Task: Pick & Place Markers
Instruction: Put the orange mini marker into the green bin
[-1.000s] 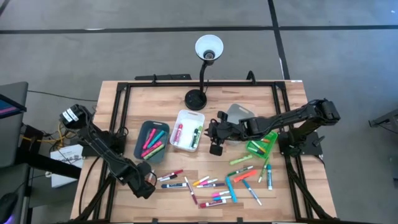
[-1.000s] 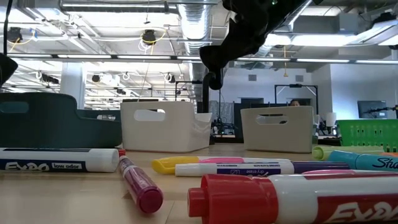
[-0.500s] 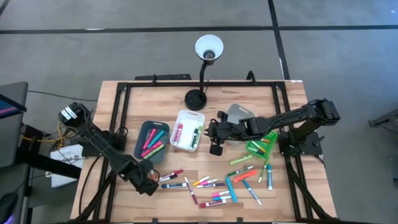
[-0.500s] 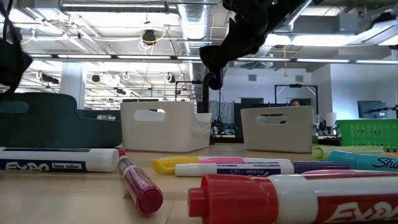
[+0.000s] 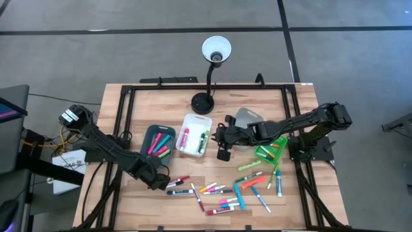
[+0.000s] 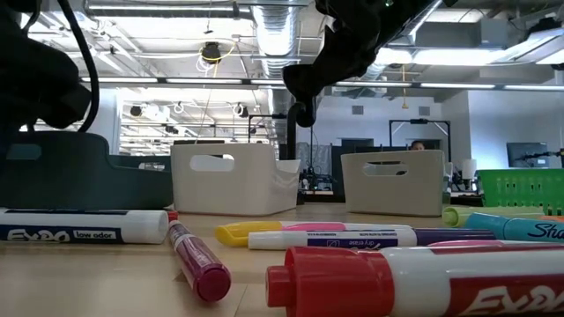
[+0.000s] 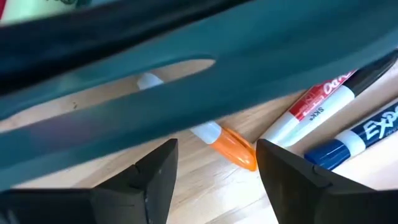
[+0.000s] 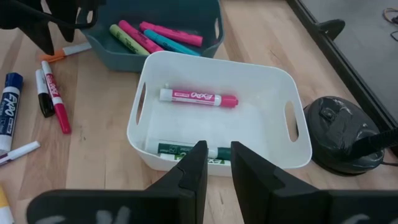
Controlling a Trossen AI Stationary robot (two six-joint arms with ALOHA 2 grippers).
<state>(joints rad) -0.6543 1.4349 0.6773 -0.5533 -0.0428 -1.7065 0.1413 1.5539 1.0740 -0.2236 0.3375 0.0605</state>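
Several markers (image 5: 222, 192) with coloured caps lie scattered on the wooden table, toward its near edge. More lie in the teal bin (image 5: 156, 145) and the white bin (image 5: 193, 135). My left gripper (image 5: 154, 179) is open, low at the teal bin's near wall (image 7: 124, 81). In its wrist view (image 7: 217, 152) an orange-capped marker (image 7: 233, 146) lies on the table between the fingers. My right gripper (image 5: 217, 136) hovers beside the white bin's right wall (image 8: 217, 163), its fingers a narrow gap apart and empty. A pink marker (image 8: 198, 98) and a green one lie in the white bin.
A grey bin (image 5: 248, 118) and a green bin (image 5: 270, 148) stand under the right arm. A black lamp (image 5: 215, 50) has its base (image 5: 201, 103) just beyond the white bin. A red marker (image 7: 317, 106) and a blue marker (image 7: 354, 140) lie beside the left gripper. A black frame borders the table.
My left gripper has moved toward the table's far edge and a little right, from bare table up to the teal bin's near wall, and its arm has come into the low view at the left. The right arm has kept still.
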